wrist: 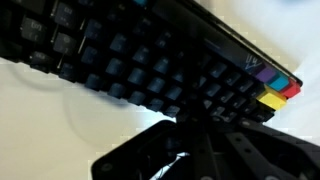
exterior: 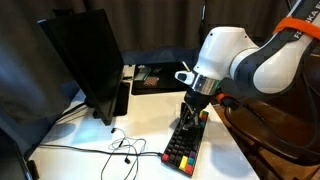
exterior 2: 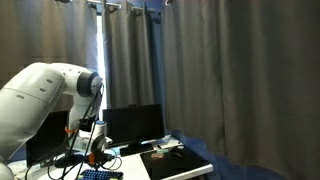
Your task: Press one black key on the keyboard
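Note:
The keyboard (exterior: 186, 138) lies lengthwise on the white table, with black keys and red, yellow and green keys at its near end. It also shows at the bottom edge of an exterior view (exterior 2: 100, 175). My gripper (exterior: 196, 105) hangs at a slight tilt over the keyboard's far half, with its fingertips at the keys. In the wrist view the keyboard (wrist: 150, 60) fills the upper frame, with coloured keys at the right. The gripper (wrist: 186, 122) has its dark fingers closed together, tips on or just above a black key. Contact cannot be told for sure.
A large black monitor (exterior: 88, 62) stands on the table beside the keyboard, with thin cables (exterior: 122, 150) trailing in front of it. A flat black mat (exterior: 160, 76) lies at the far edge. Dark curtains (exterior 2: 220, 70) hang behind. A wooden piece (exterior: 270, 135) borders the table.

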You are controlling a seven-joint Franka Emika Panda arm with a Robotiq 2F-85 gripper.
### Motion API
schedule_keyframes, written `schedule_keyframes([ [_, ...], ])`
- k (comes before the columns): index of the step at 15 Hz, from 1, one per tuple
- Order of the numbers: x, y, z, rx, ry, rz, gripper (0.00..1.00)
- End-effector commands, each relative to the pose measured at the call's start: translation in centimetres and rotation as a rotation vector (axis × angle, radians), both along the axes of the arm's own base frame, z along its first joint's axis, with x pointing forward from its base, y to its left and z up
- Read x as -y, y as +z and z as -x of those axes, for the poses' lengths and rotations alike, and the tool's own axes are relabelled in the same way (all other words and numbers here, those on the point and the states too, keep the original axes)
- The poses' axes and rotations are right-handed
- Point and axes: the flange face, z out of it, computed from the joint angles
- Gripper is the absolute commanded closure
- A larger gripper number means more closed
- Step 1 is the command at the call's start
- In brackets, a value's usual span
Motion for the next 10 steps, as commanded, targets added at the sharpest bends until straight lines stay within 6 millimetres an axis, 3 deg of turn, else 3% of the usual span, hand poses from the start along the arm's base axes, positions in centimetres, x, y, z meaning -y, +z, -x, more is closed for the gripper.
schedule_keyframes([
  [1, -0.6, -0.17, -0.37, 0.016, -0.001, -0.028, 1.0],
  [10, -0.56, -0.95, -0.37, 0.01, -0.005, -0.027, 1.0],
])
